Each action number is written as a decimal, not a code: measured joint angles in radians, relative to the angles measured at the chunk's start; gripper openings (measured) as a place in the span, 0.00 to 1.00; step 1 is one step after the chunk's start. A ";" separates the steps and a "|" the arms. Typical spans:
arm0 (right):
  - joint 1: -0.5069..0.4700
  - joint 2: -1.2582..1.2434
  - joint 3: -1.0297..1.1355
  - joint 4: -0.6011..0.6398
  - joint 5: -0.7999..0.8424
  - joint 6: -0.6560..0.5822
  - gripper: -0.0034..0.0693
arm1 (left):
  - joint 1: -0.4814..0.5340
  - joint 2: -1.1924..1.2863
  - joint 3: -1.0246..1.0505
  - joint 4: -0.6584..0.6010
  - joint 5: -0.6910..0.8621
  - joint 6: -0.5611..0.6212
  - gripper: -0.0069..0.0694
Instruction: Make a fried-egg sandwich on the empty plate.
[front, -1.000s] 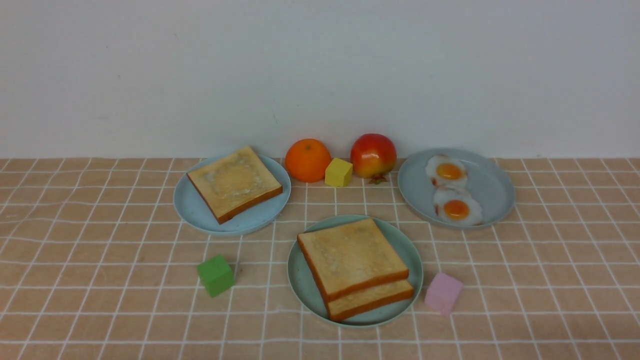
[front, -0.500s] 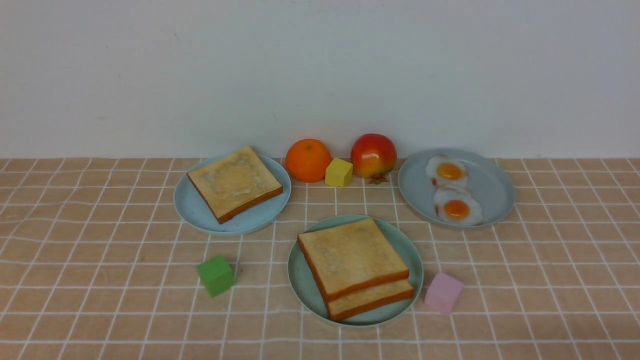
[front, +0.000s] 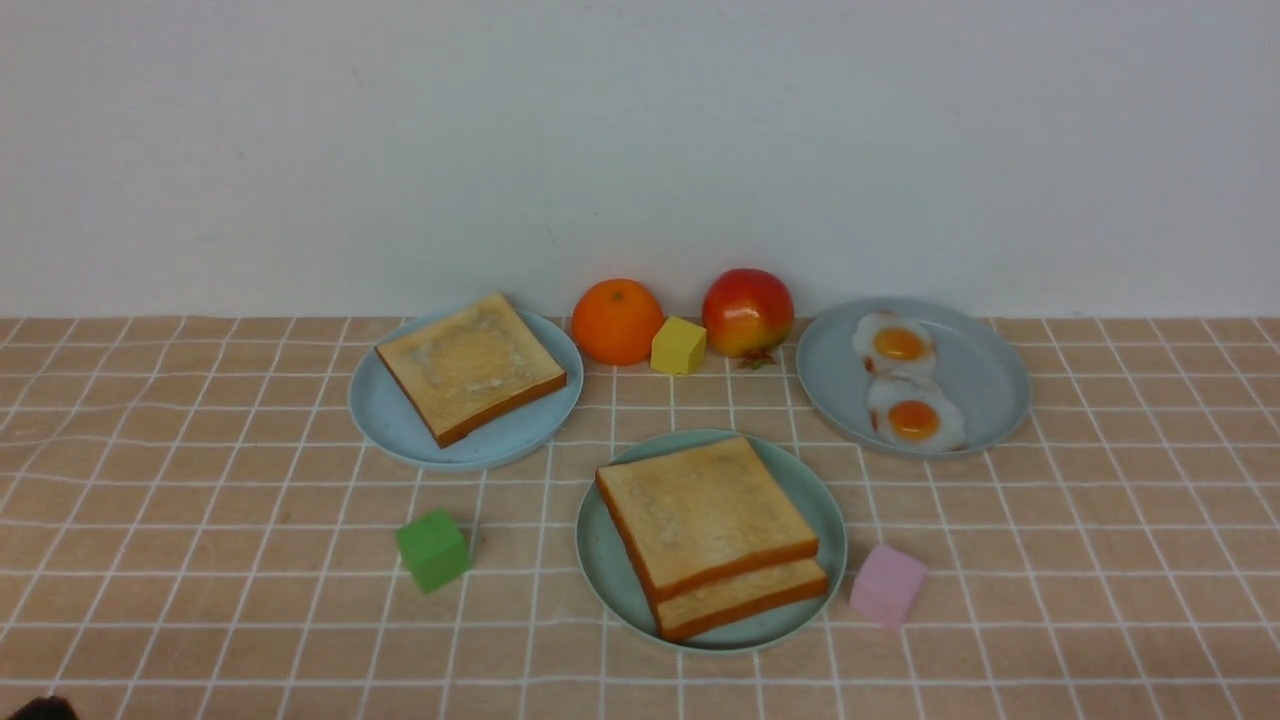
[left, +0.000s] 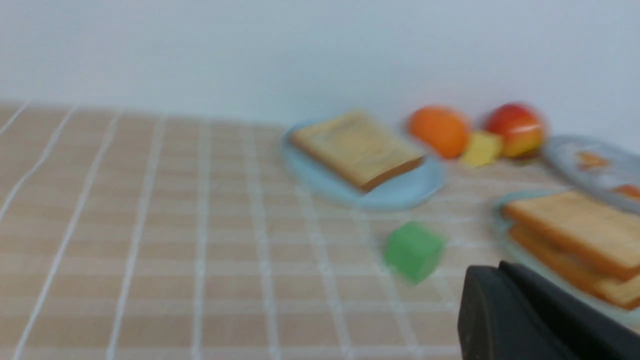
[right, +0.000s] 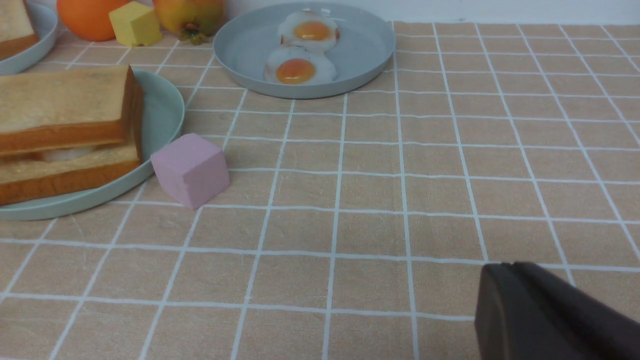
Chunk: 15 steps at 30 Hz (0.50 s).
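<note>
With both tools pulled back low near the robot's edge of the surface (front: 200, 620), we see the sandwich (front: 708, 535) sitting on the mint plate (front: 600, 560) at centre front: two toast slices stacked, top one shifted back and left, a sliver of white egg (right: 65, 154) between them in the right wrist view.

Left tool (left: 500, 280): dark fingers pressed together, clenched on nothing. We place the sandwich ahead of it and to its right, well apart; the green cube (front: 432, 549) lies between. Left wrist view is blurred.

Right tool (right: 505, 272): fingers closed together, nothing held. Sandwich lies ahead and to its left, well apart; the pink cube (front: 887, 585) sits just beside the plate rim on that side.

Behind: blue plate (front: 400, 430) with one toast (front: 470, 366) at left, grey plate (front: 985, 375) with two eggs (front: 905, 380) at right, orange (front: 617, 321), yellow cube (front: 678, 346) and a red fruit (front: 747, 311) by the wall.
</note>
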 joint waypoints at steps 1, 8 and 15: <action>0.000 0.000 0.000 0.000 0.000 0.000 0.06 | 0.012 0.000 0.000 0.000 0.022 -0.005 0.11; 0.000 0.000 0.000 0.000 0.000 0.000 0.07 | 0.053 0.000 0.004 -0.019 0.170 -0.027 0.12; 0.000 0.000 0.000 0.000 0.000 0.000 0.08 | 0.053 0.000 0.004 -0.021 0.171 -0.029 0.13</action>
